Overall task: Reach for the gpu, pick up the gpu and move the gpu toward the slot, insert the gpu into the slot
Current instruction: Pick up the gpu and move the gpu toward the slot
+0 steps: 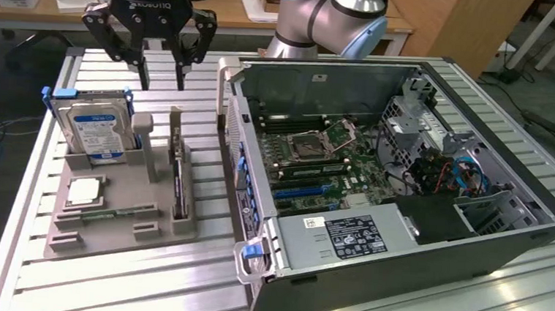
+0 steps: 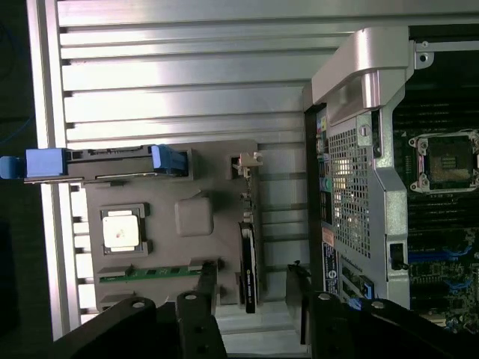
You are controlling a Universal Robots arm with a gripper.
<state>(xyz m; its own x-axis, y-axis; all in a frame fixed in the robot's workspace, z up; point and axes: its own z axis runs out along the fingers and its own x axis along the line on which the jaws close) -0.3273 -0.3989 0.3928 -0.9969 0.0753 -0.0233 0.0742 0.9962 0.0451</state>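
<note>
The gpu (image 1: 179,185) is a thin dark card standing on edge in a grey holder tray (image 1: 155,231) at the exterior view's left; the wrist view shows it edge-on as the gpu (image 2: 248,263). My gripper (image 1: 162,84) hangs well above the tray's far end, open, with nothing between its fingers. From the wrist, the gripper (image 2: 252,295) has its two dark fingers either side of the card's near end, clear of it. The slot (image 1: 303,189) is a long blue strip on the green motherboard inside the open computer case (image 1: 506,245).
On the tray also stand a silver hard drive (image 1: 98,130), a square processor chip (image 1: 84,190) and a small green memory stick (image 1: 117,212). The case's metal side wall (image 1: 236,116) rises beside the tray. The processor socket (image 1: 315,140) and power supply (image 1: 345,233) sit inside.
</note>
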